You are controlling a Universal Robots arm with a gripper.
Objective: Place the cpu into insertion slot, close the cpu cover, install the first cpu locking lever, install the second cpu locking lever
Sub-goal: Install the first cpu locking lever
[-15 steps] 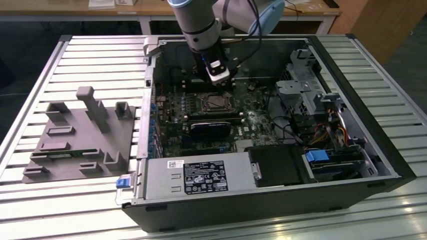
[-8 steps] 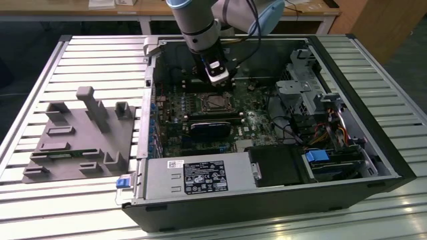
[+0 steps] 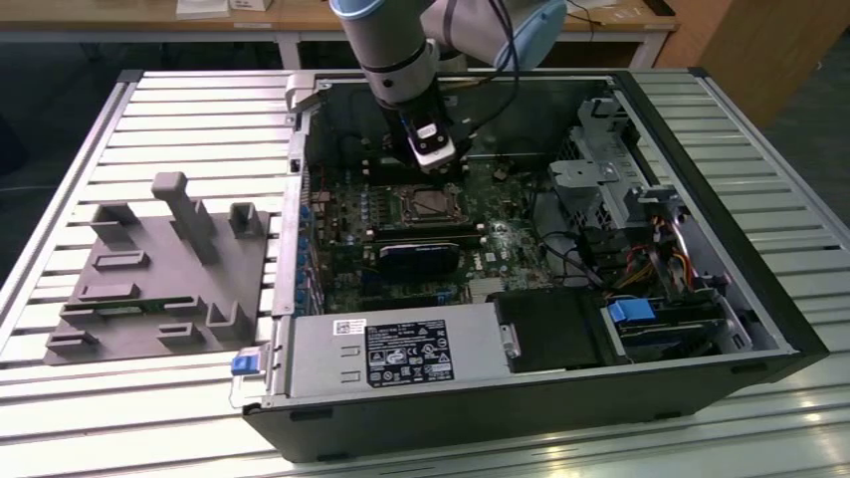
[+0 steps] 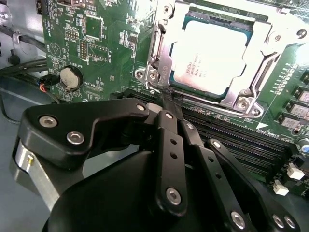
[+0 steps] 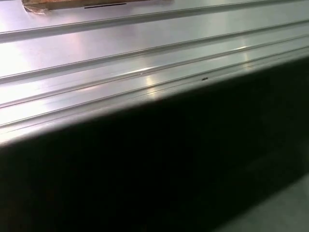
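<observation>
Green circuit board fills the open black computer case (image 3: 743, 329) in the exterior view, laid on a ribbed aluminium table (image 3: 199, 110) with a grey moulded fixture tray (image 3: 159, 269) towards the exterior view's left. The grey-and-blue robot arm (image 3: 392, 50) is lowered into the case, and its black gripper (image 3: 432, 159) is held just above the far edge of the small square insertion slot (image 3: 428, 204). A large silver power supply box (image 3: 392, 349) is seen along the near wall.

In the second wrist view, the flat square cpu with its dull silver-grey top (image 4: 212, 55) is seated in the slot, and the thin silver metal cpu cover (image 4: 251, 92) is lowered around it, its cut-out framing the chip. The black fingers (image 4: 166, 121) are drawn together with no visible gap and nothing is held between them; their tips are placed just beside the socket's corner, where a thin metal lever rod (image 4: 155, 48) runs along the frame's edge. Long black memory slots (image 4: 241, 140) lie just beside the socket. The locking-lever step is judged to be in hand: it is best done with the closed tips pressed squarely on the rod, so that slipping onto the chip or the memory slots is avoided.

In the first wrist view, ribbed aluminium table surface (image 5: 120, 58) is shown beyond a dark case wall (image 5: 169, 169).
</observation>
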